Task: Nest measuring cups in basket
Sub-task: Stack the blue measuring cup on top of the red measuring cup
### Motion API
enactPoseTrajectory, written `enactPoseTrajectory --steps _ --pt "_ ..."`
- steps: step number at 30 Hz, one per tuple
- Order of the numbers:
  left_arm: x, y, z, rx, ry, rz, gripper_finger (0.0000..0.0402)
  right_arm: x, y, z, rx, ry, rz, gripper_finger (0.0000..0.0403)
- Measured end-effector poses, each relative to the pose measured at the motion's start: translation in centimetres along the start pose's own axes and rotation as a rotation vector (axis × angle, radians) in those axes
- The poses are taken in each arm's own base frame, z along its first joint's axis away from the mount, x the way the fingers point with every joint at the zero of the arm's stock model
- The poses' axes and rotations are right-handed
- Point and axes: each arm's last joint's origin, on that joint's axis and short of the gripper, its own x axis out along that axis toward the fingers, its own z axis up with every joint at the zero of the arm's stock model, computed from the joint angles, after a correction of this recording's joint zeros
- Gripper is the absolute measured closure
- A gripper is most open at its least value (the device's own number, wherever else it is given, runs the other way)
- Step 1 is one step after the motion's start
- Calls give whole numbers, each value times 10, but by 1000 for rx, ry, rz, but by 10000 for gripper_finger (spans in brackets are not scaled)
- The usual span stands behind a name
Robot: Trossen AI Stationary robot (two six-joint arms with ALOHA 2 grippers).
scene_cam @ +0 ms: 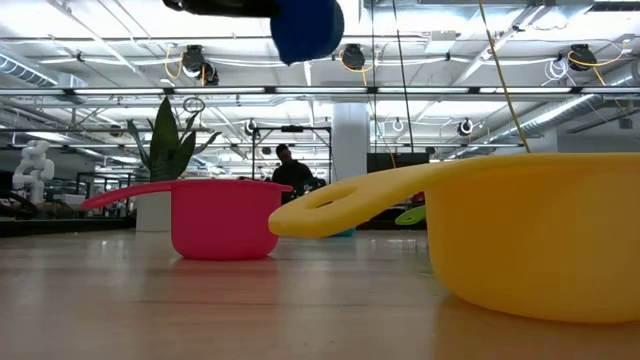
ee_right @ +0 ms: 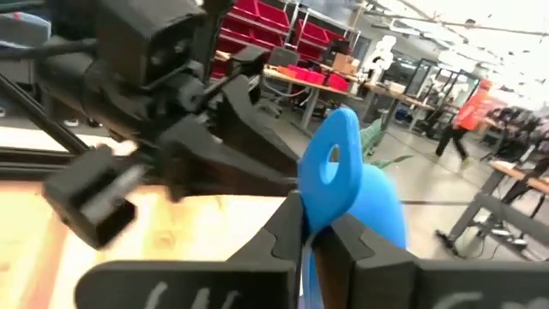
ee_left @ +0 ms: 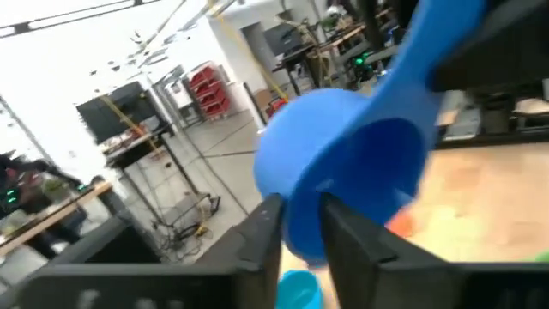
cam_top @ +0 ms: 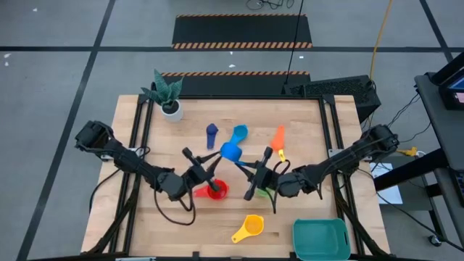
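Observation:
A blue measuring cup [cam_top: 230,151] hangs in the air over the table's middle, between my two grippers. My right gripper [ee_right: 307,232] is shut on its handle. My left gripper [ee_left: 300,227] stands narrowly open, one finger on either side of the cup's wall. A red cup [cam_top: 216,191] and a yellow cup [cam_top: 250,227] sit upright on the table. Navy [cam_top: 211,133], light blue [cam_top: 239,133] and orange [cam_top: 279,138] cups lie farther back. A green cup [cam_top: 261,192] shows under my right arm. The teal basket [cam_top: 320,239] stands at the near right corner. My left gripper has one finger [ee_left: 262,227] outside and one inside the blue cup's wall [ee_left: 300,197], coming level from the table's left; whether the fingers touch it I cannot tell. My right gripper pinches the blue cup's flat handle [ee_right: 330,167], below its hanging hole, between its two fingers, level from the table's right. The cup is lifted clear of the table.
A potted plant [cam_top: 168,98] stands at the far left corner. The red cup [scene_cam: 222,215] and the yellow cup [scene_cam: 520,230] fill the near table in the low view. Bare wood lies between the yellow cup and the basket.

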Motion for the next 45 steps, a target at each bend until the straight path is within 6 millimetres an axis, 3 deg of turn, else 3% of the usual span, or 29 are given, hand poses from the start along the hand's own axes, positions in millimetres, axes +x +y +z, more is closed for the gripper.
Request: enactPoseTrajectory --steps 7,14,20,29,36,45 --pt "-31 20 27 -89 -76 -158 209 -23 -13 10 -50 65 93 400" --pt "-45 41 39 -290 -105 -442 200 -30 -22 4 92 208 428 401" --pt "-37 31 35 -268 -134 -598 201 -17 -14 -10 191 304 682 402" --pt "-27 17 23 -112 -135 -598 202 13 -2 -30 264 308 955 402" --pt "-23 4 31 -112 -125 -641 202 28 -2 -38 284 283 945 403" --pt "-6 -20 53 -162 105 -661 202 29 -5 -37 287 278 938 403"
